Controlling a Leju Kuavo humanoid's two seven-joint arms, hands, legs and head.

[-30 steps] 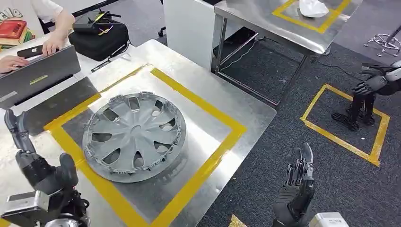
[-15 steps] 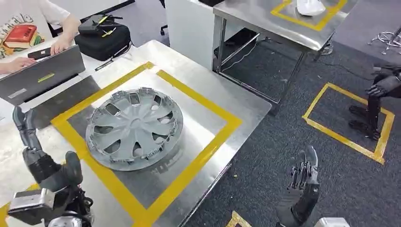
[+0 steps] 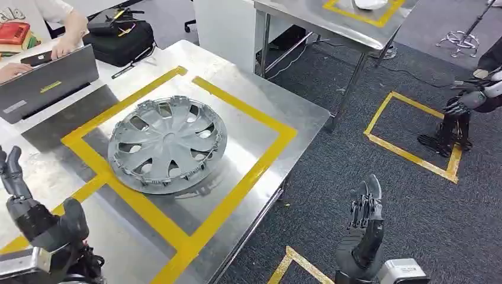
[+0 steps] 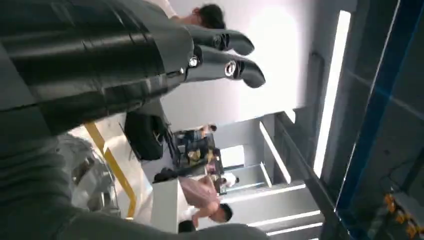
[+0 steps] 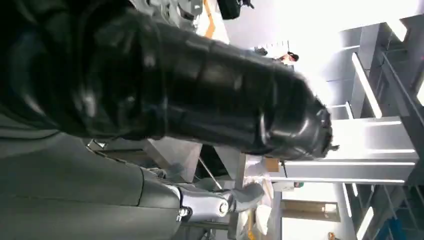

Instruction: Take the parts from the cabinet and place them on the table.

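One hubcap point(image 3: 167, 144) lies on the near tabletop point(image 3: 284, 109), one laptop point(image 3: 47, 83) and one black bag point(image 3: 120, 42) beyond the left robot hand point(image 3: 36, 216); two tabletops show.

No readable text; partial letters on person's shirt point(image 3: 21, 15) at 10 o'clock, cut off, illegible.

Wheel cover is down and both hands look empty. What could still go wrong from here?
1. The left hand is raised over the table near the wheel cover; a careless swing might knock it.
2. The laptop and a person's hand sit at the table's far side, within possible arm reach.
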